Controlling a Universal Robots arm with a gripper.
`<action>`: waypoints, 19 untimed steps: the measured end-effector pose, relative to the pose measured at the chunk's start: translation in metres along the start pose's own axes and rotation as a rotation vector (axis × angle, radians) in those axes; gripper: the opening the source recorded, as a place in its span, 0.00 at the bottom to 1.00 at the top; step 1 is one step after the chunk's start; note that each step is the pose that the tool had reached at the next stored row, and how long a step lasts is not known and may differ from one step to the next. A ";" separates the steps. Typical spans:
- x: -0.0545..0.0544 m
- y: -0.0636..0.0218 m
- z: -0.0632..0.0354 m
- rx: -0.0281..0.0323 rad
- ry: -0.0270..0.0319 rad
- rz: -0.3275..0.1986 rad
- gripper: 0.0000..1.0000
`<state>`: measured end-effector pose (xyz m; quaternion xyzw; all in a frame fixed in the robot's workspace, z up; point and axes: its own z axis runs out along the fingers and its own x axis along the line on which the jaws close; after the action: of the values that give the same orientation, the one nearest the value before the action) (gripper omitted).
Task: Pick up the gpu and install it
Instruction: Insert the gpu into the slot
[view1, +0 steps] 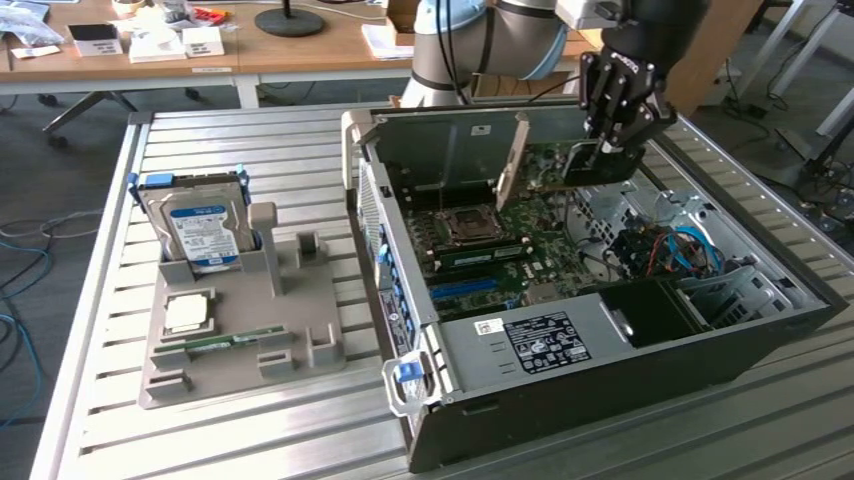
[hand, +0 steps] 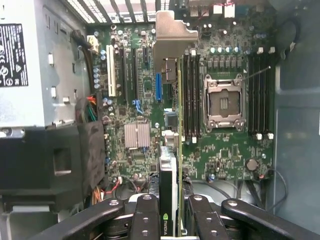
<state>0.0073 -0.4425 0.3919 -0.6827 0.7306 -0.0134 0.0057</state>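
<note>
One slatted bench (view1: 240, 440), open computer case (view1: 601, 400) on it; pincer (view1: 611, 145) clamped on gpu (view1: 594, 168) inside its walls, over motherboard (view1: 534, 215).

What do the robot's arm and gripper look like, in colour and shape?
The arm is a round pale grey tube with a light blue joint cap. The gripper is black; its fingers are jointed black links with round pivot pins.
</note>
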 end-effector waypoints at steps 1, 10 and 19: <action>0.000 0.0024 0.0007 0.0000 0.0001 0.000 0.27; 0.001 0.0098 0.0112 0.0000 0.0006 0.001 0.27; 0.001 0.0098 0.0113 0.0001 0.0005 0.001 0.27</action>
<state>-0.0022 -0.4425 0.3804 -0.6823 0.7309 -0.0136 0.0056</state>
